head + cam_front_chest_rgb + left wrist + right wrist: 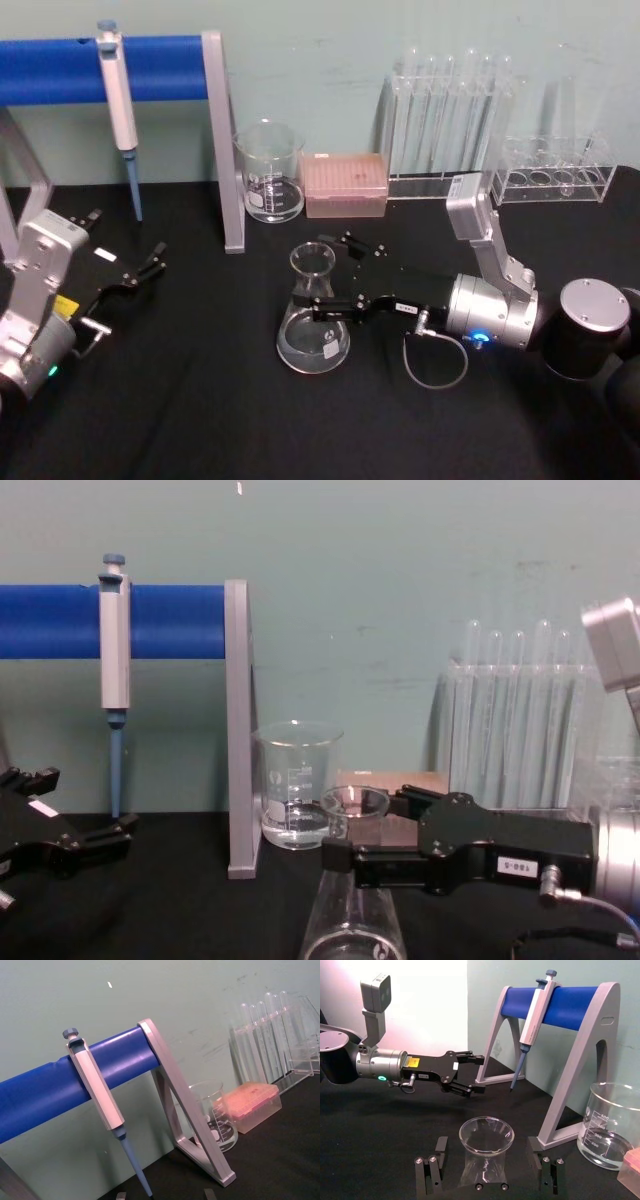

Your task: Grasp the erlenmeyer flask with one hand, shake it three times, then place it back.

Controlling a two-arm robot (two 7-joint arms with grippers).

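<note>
The erlenmeyer flask (pixel 314 335) stands upright on the black table with a little clear liquid in its base. My right gripper (pixel 322 276) reaches in from the right, and its jaws stand open on either side of the flask's neck, not touching it. In the right wrist view the flask's rim (pixel 486 1134) sits between the two spread fingers (pixel 432 1172). In the chest view the right gripper (pixel 366 830) is level with the flask's neck (pixel 354 805). My left gripper (pixel 140 270) rests open at the table's left, far from the flask, and is also seen as the left gripper (pixel 468 1074).
A glass beaker (pixel 269 170) with some liquid, a pink tip box (pixel 345 184) and racks of test tubes (pixel 450 110) stand along the back. A blue-barred stand (pixel 222 140) with a hanging pipette (pixel 120 110) stands behind the flask at the left.
</note>
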